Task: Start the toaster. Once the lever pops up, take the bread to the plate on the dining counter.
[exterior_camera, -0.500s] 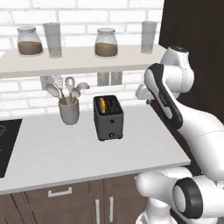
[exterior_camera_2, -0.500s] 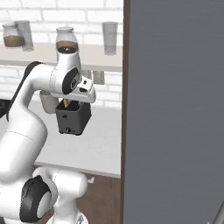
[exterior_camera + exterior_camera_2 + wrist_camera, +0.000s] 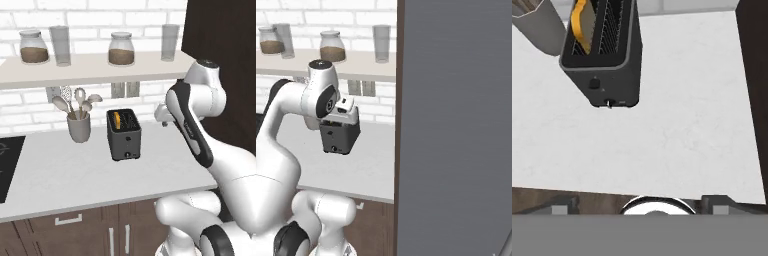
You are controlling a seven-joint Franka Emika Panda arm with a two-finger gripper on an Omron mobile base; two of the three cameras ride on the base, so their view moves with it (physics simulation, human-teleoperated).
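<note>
The dark grey toaster [image 3: 124,136] stands on the white kitchen counter [image 3: 60,175], with its knob [image 3: 594,83] low on the front. The bread [image 3: 116,120], with its golden-orange crust, stands upright in the left slot [image 3: 582,20]. My gripper [image 3: 163,115] hovers above the counter to the right of the toaster, apart from it. In the hand view the fingertips [image 3: 561,205] sit wide apart with nothing between them, so the gripper [image 3: 641,206] is open. In the right base view the hand [image 3: 345,107] overlaps the toaster [image 3: 338,136]. The plate and the dining counter are out of view.
A grey utensil cup [image 3: 79,127] stands left of the toaster. A shelf [image 3: 95,67] with jars and glasses runs above. A black cooktop [image 3: 7,165] lies at far left. A tall dark cabinet [image 3: 225,45] bounds the counter on the right and blocks much of the right base view as a grey panel [image 3: 456,125].
The hand has sunk slightly toward the counter beside the toaster. The toaster, the bread and the base have stayed put.
</note>
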